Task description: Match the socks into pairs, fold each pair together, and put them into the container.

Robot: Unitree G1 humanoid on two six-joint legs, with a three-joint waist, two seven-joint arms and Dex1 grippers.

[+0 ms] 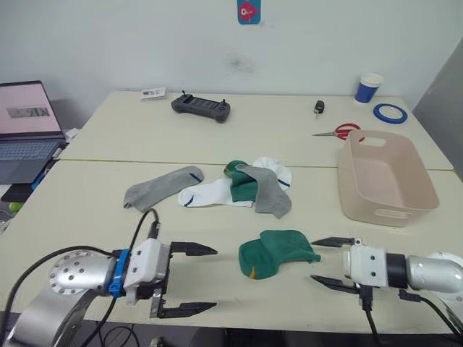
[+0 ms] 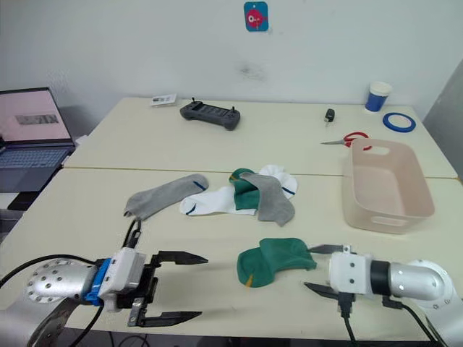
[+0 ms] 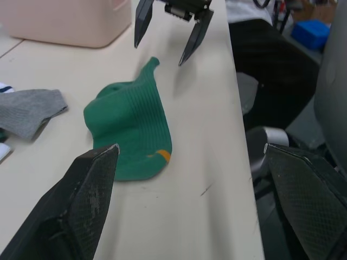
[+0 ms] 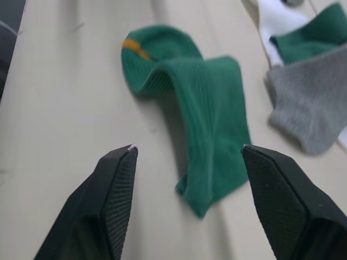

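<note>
A dark green sock lies crumpled near the table's front edge, between my two grippers. My left gripper is open to its left, empty. On the sock's right, my right gripper is open just short of its cuff. Behind it a pile holds a second green sock, a grey sock draped over it, and white socks. Another grey sock lies to the pile's left. The pinkish-beige container stands empty at the right.
At the far side are a black controller, a key fob, red scissors, a blue-and-white paper cup and a blue tape ring. A laptop sits off the table's left.
</note>
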